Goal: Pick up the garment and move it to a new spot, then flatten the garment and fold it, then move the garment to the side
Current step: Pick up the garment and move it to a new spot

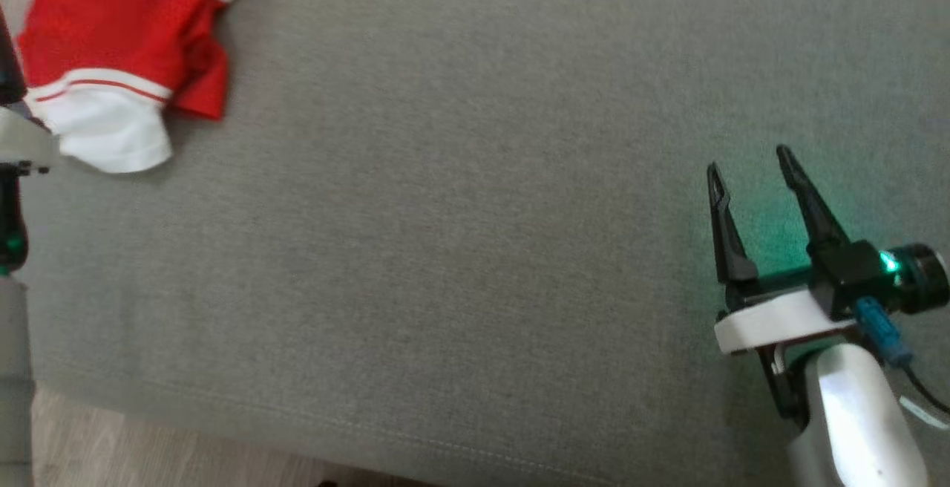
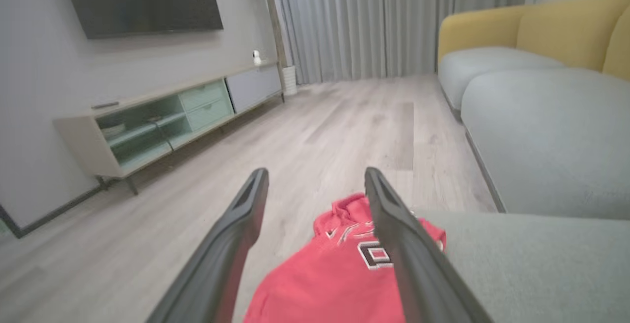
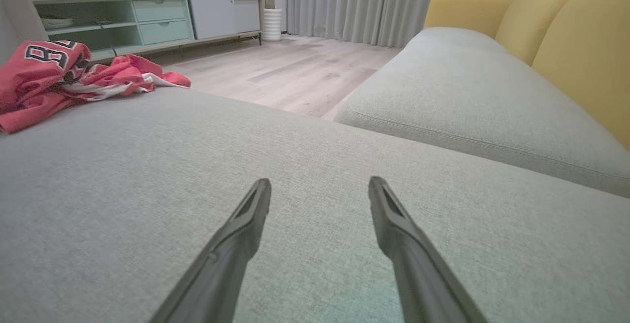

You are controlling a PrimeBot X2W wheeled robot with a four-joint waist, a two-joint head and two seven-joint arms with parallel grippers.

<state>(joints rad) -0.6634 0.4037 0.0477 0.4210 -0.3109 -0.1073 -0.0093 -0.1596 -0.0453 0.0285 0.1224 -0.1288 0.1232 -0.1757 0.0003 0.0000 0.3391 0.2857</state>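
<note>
Hovering over the jersey with both claws open and empty.

My left claw [image 2: 316, 173] hangs just above the crumpled red jersey [image 1: 111, 49], which lies bunched at the far left corner of the grey cushion [image 1: 475, 212]. I judge its fingers [image 2: 236, 224] are spread wide so they can straddle a fold of cloth on the way down; nothing is pinched between them. My right claw [image 1: 748, 160] sits low over the cushion's near right part, well apart from the jersey, jaws equally wide and gripping nothing. It is likely parked there to leave the cushion's bare middle free as the new spot. The pick-up, I reckon, has not yet begun.
</note>
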